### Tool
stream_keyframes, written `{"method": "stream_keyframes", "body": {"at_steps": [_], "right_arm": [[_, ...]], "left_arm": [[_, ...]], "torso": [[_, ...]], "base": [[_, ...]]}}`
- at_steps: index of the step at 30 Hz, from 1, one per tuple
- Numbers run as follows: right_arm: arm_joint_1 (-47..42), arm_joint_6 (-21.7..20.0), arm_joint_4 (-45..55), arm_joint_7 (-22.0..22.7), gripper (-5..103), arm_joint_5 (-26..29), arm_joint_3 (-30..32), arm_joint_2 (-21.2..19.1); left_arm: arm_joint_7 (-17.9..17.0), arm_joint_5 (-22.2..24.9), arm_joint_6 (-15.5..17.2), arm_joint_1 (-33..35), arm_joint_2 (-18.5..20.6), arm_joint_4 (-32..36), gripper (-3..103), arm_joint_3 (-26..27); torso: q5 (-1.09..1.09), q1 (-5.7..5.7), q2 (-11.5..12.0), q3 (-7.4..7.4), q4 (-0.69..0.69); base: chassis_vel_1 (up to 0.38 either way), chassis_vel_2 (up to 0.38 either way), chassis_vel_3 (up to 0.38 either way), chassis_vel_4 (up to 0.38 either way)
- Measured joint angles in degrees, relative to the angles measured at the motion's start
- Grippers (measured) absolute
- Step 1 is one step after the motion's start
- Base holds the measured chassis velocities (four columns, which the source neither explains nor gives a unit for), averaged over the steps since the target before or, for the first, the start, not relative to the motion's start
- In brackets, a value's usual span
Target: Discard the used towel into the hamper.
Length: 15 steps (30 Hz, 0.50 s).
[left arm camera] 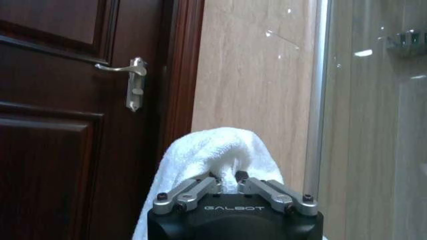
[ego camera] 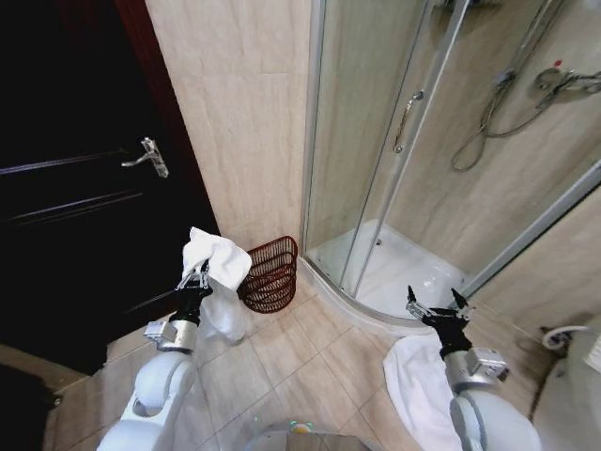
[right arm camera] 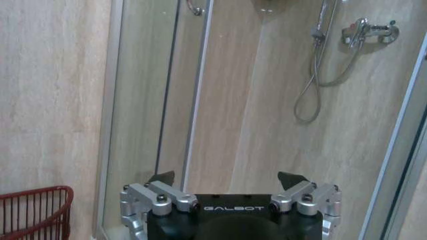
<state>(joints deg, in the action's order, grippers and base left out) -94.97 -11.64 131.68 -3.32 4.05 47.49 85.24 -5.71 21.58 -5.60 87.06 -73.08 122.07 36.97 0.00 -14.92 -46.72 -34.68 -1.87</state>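
"GALBOT" is written on both grippers; the left gripper (ego camera: 192,279) clamps the towel (ego camera: 218,256) beside the hamper (ego camera: 270,273), and the right gripper (ego camera: 438,307) is spread apart before the shower door (ego camera: 376,141).

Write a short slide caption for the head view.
Left gripper holds white towel beside the hamper; right gripper waits open.

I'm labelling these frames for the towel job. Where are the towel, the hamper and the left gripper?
towel (ego camera: 214,256): head view, on the white bunch above the gripper.
hamper (ego camera: 270,274): head view, on its red-brown wire wall.
left gripper (left arm camera: 227,179): left wrist view, between the fingertips, shut on the towel.
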Motion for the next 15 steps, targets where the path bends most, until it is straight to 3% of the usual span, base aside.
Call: {"method": "stream_keyframes", "body": {"at_steps": [15], "right_arm": [[0.4,0.7,-1.04,-0.06,100,0.17,0.05,-0.05]], "left_arm": [[0.23,-0.42,-0.06,0.02,0.08,0.34,7,-0.23]], "torso": [[0.0,-0.03,-0.04,-0.03,0.0]], "base": [[-0.016,0.014,0.018,-0.013]]}}
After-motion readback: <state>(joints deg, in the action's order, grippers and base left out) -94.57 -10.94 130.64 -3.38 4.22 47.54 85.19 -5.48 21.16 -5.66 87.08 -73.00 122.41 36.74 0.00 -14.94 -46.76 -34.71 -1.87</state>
